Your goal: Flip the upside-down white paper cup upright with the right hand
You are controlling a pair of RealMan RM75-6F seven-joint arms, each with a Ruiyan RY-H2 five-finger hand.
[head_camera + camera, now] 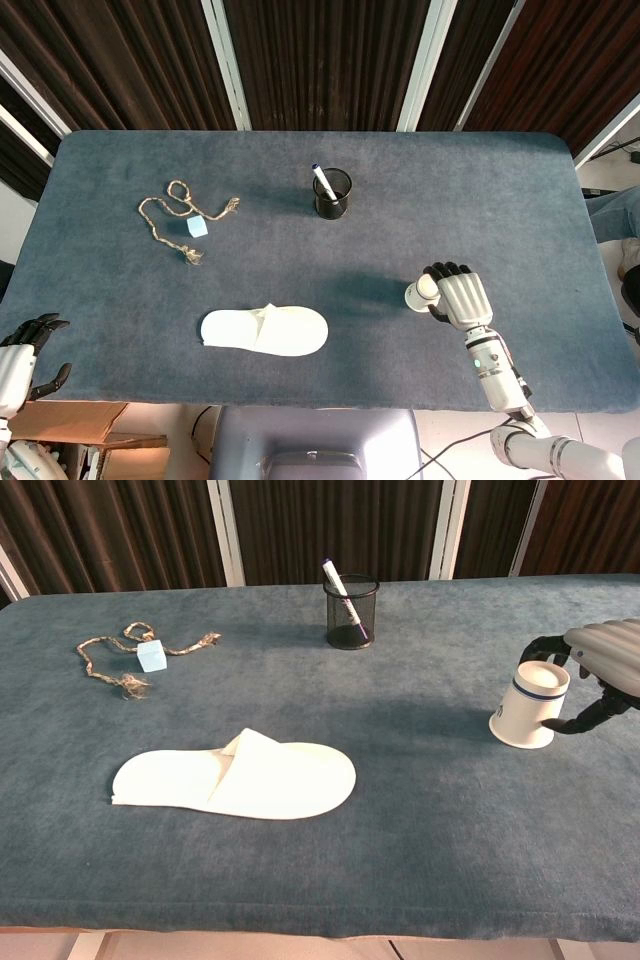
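The white paper cup [421, 291] [528, 706] stands upside down at the table's right front, bottom up and leaning slightly, with a blue band near its top. My right hand [462, 298] [605, 660] wraps it from the right: the fingers curl behind its upper part and the thumb presses its lower side. The cup's rim still rests on the blue-grey table [480, 200]. My left hand [25, 350] hangs off the table's near left corner, fingers apart and holding nothing; the chest view does not show it.
A white slipper [265, 330] [235, 777] lies flat at the front middle. A black mesh pen holder [332, 194] [351, 612] with a marker stands at the back centre. A frayed rope [180, 215] and a small blue cube [197, 228] lie at the left.
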